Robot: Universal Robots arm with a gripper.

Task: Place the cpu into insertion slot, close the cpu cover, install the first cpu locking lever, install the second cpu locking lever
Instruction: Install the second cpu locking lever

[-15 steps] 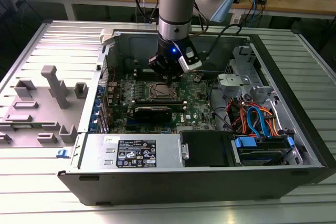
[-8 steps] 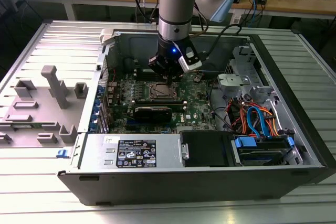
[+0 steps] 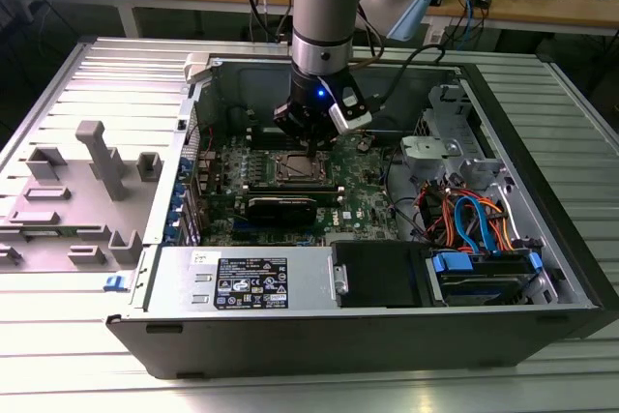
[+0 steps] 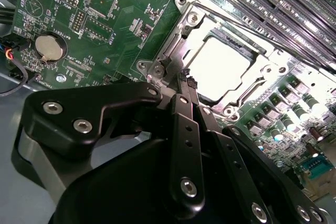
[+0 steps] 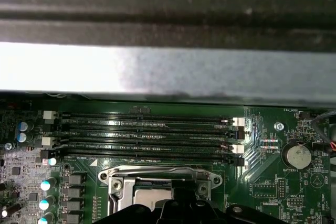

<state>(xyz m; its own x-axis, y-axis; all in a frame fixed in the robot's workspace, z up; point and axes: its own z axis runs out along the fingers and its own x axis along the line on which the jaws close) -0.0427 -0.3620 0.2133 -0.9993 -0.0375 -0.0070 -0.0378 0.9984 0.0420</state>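
Note:
The cpu (image 4: 218, 66) lies flat in the insertion slot (image 3: 300, 167) on the green motherboard, its metal top glaring bright. The silvery cpu cover (image 4: 262, 59) is down around it, framing the chip. Thin metal lever rods (image 4: 231, 24) run along the cover's edges; I cannot tell whether they are hooked. My gripper (image 4: 188, 78) is shut, its black fingers (image 4: 184, 129) pressed together with nothing seen between them, tips just above the cover's corner beside the socket edge. In the exterior view the gripper (image 3: 308, 140) hangs straight over the slot. The cover (image 5: 157, 178) also shows in the first wrist view.
Long black memory slots (image 5: 147, 137) run beside the socket. A round coin battery (image 4: 47, 47) sits on the board. The case wall (image 5: 168, 72) stands close behind the memory slots. A black card (image 3: 282, 206), bundled cables (image 3: 464, 215) and the power supply (image 3: 247, 278) crowd the case.

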